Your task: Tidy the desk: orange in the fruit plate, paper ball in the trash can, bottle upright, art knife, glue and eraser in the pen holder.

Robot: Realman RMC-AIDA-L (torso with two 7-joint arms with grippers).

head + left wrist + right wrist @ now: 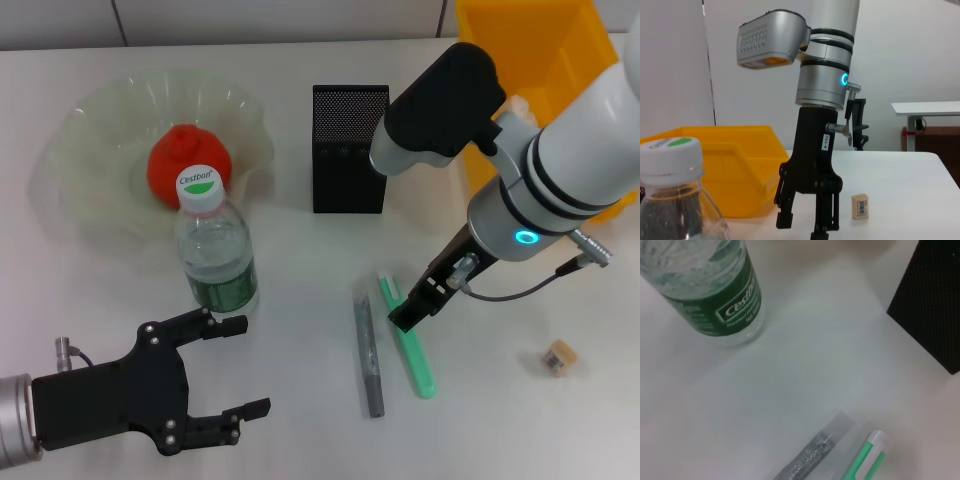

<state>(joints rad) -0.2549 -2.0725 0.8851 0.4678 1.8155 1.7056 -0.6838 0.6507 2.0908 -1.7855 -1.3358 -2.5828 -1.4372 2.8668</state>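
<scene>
Left gripper (240,368), black claw spread wide and empty, sits at the desk's near-left corner, likely parked clear. Round orange-red orange (188,165) already lies in the pale green ruffled glass fruit plate (70,150), far left. Clear green-labelled water bottle (214,250) stands upright just in front of the plate. Black mesh pen holder (349,148) stands mid-desk, toward the far edge. Right gripper (410,312), jaws parted, hangs over the green art knife (410,341) beside the grey glitter glue stick (368,352): pickup pending. Tan eraser (560,356) lies near the right edge; yellow trash can (535,50) at the far-right corner.
</scene>
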